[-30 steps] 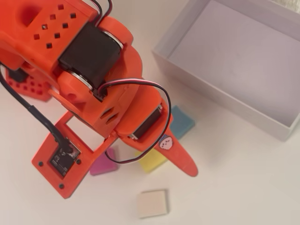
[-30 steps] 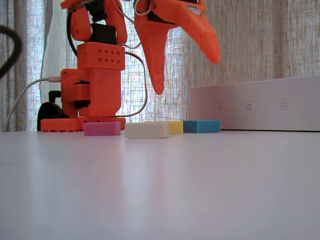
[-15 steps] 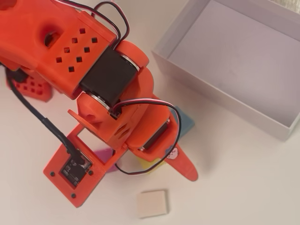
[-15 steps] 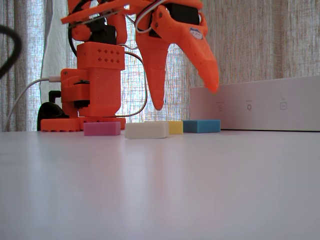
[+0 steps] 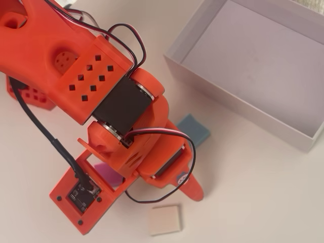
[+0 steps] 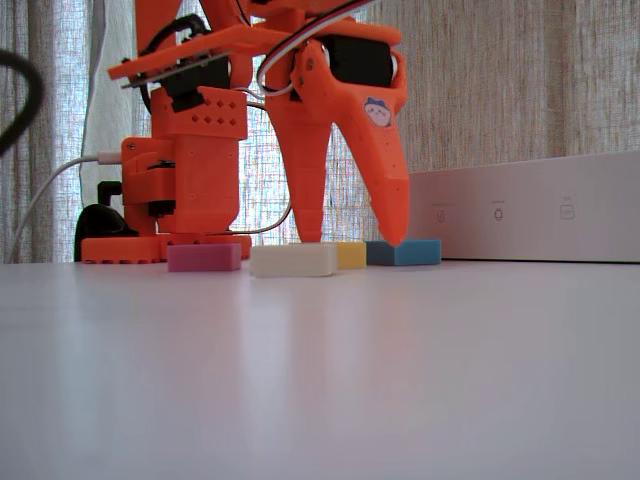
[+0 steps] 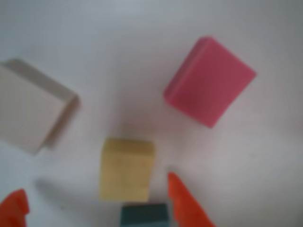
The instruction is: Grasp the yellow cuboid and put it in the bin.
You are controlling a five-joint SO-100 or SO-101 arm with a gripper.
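Note:
The yellow cuboid (image 6: 351, 254) lies flat on the white table among the other blocks. My orange gripper (image 6: 350, 240) is open and low over it, one fingertip on each side close to the table. In the wrist view the yellow cuboid (image 7: 127, 169) sits between the two orange fingertips (image 7: 182, 203), nearer the right one, and nothing touches it. The bin (image 5: 253, 66) stands at the upper right of the overhead view, a white-walled box with nothing in it. My arm hides the cuboid in the overhead view.
A pink block (image 7: 210, 80), a cream-white block (image 7: 33, 111) and a blue block (image 7: 144, 215) lie close around the cuboid. The blue block (image 5: 195, 129) lies between the gripper and the bin. The arm's base (image 6: 165, 200) stands behind the blocks.
The gripper has come down from well above the blocks to table height. Its open fingers now stand on either side of the yellow cuboid.

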